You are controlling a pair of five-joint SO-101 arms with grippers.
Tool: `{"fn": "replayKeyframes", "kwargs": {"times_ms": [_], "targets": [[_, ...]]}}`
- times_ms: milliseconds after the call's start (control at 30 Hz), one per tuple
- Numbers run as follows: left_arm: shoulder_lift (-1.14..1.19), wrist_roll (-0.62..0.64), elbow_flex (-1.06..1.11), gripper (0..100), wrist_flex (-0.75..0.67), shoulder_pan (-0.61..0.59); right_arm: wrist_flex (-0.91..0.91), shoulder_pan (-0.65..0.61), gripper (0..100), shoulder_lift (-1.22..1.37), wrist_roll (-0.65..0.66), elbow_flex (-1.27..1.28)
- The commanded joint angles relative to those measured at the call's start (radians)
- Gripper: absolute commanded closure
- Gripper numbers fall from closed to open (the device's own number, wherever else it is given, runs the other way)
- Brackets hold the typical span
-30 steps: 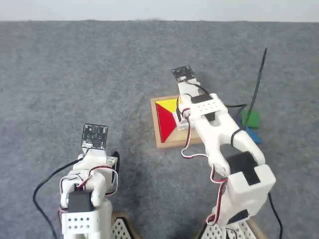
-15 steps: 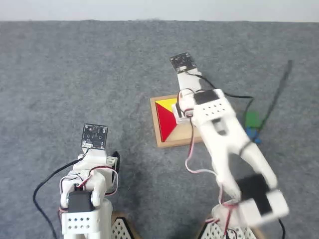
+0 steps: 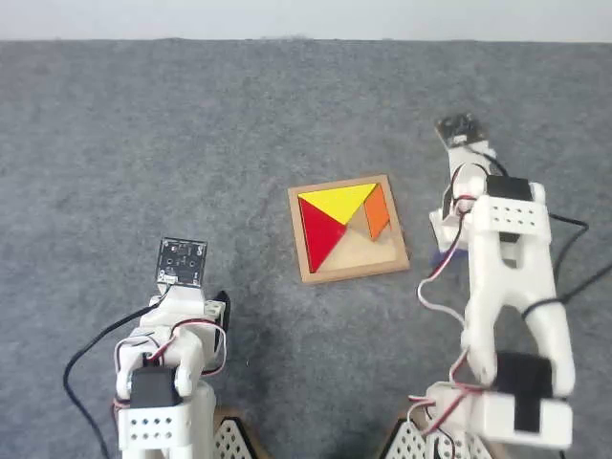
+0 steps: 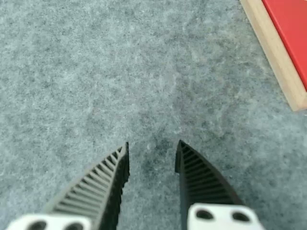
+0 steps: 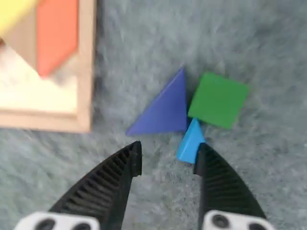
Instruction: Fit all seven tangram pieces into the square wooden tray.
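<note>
The square wooden tray (image 3: 349, 273) sits a bit right of centre in the high view, on the grey felt-covered table (image 3: 143, 143). It's only partly filled. A big yellow triangle (image 3: 337, 201) lies along its far edge, a big red triangle (image 3: 317, 234) along its left edge, and an orange parallelogram (image 3: 379, 210) is tucked into its upper right corner. The rest of the tray floor is bare wood.

The right arm (image 3: 502, 258) stands at the right of the frame, just past the tray's right edge. Its own wrist camera shows the right jaws spread open with nothing between them, hanging over the felt. Ahead of them three loose pieces are bunched together off the tray, on the orange piece's side: a dark blue triangle (image 5: 163, 111) nearest the tray rim but not touching it, a green square (image 5: 218, 99) just beside that, and a small light blue triangle (image 5: 191, 141) with its tip poking in where the other two meet. One jaw tip sits right next to the light blue one. Whether it actually touches is hard to say.

The left arm (image 3: 167, 354) is down in the lower left of the high view, well apart from the tray. The left jaws are open too, empty, pointing at plain felt, with a corner of the tray and the red piece off to one side.
</note>
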Motion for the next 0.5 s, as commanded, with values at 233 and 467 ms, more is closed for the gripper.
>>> {"fn": "replayKeyframes", "kwargs": {"times_ms": [233,467], "targets": [[-0.028,-0.006,-0.008,85,0.009,0.002,-0.053,0.108,75.2,0.288,0.074,-0.233],[-0.028,-0.006,-0.008,85,0.009,0.002,-0.056,0.101,73.6,0.43,0.074,-0.319]]}}
